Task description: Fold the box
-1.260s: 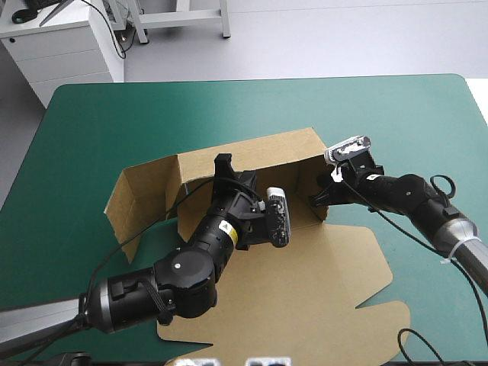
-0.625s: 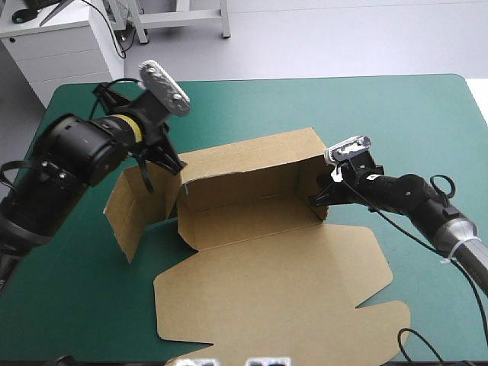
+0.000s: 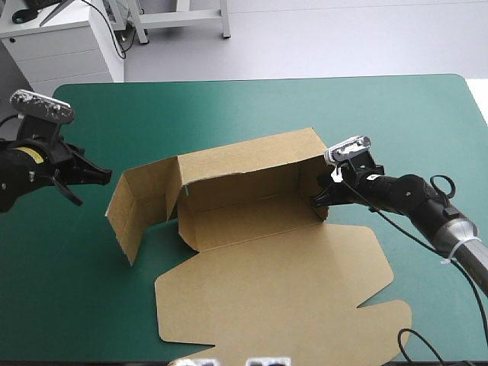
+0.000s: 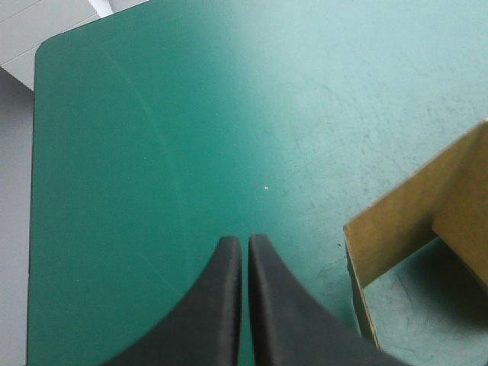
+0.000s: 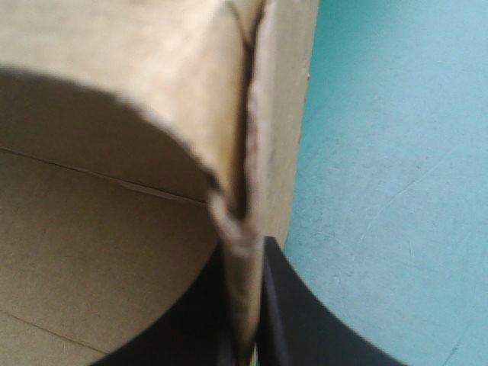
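Left hand (image 3: 105,174) has withdrawn, closed and empty; right hand (image 3: 315,200) pinches the light, stiff box (image 3: 252,191) by its wall edge.

Far side: the teal-green cover (image 3: 252,107) lies bare beyond the box (image 3: 252,191).
Left side: the box's flap (image 3: 126,210) stands upright, with a gap between it and the left gripper (image 3: 105,174).
Right wall: pinched by the right gripper (image 3: 319,200), which blocks that corner.
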Robot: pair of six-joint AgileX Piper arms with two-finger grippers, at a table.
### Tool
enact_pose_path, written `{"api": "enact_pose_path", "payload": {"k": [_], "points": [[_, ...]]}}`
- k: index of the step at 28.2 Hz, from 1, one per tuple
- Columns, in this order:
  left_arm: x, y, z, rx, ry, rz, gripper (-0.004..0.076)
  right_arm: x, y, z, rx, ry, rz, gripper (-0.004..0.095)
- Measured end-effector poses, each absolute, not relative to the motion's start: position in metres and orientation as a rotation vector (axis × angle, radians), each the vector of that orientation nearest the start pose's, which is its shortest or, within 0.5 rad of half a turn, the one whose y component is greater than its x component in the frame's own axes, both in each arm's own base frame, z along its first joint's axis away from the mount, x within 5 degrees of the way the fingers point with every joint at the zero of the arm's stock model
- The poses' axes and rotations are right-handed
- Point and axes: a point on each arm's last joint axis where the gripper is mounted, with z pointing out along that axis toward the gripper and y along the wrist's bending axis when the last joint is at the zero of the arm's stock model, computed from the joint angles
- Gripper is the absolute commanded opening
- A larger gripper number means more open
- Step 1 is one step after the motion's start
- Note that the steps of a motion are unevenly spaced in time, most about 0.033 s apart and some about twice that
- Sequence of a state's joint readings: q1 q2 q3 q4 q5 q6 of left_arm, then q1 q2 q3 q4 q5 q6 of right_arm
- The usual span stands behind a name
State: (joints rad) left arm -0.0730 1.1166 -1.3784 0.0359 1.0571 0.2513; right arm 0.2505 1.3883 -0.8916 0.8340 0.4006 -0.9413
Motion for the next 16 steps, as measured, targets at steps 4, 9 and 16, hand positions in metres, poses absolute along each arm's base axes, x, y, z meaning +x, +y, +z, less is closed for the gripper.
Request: {"api": "enact_pose_path", "payload": {"k": [4, 9, 16], "points": [[0.193, -0.011, 0.426, 0.372, 2.232, 0.147, 0.0012, 0.271, 0.096, 0.280, -0.630, 2.146, 0.356, -0.0012], [0.190, -0.009, 0.415, 0.380, 2.234, 0.181, 0.0012, 0.253, 0.086, 0.300, -0.634, 2.147, 0.279, -0.0012], [0.191, -0.009, 0.415, 0.379, 2.221, 0.182, 0.0012, 0.243, 0.077, 0.315, -0.547, 2.284, 0.232, -0.0014]]}}
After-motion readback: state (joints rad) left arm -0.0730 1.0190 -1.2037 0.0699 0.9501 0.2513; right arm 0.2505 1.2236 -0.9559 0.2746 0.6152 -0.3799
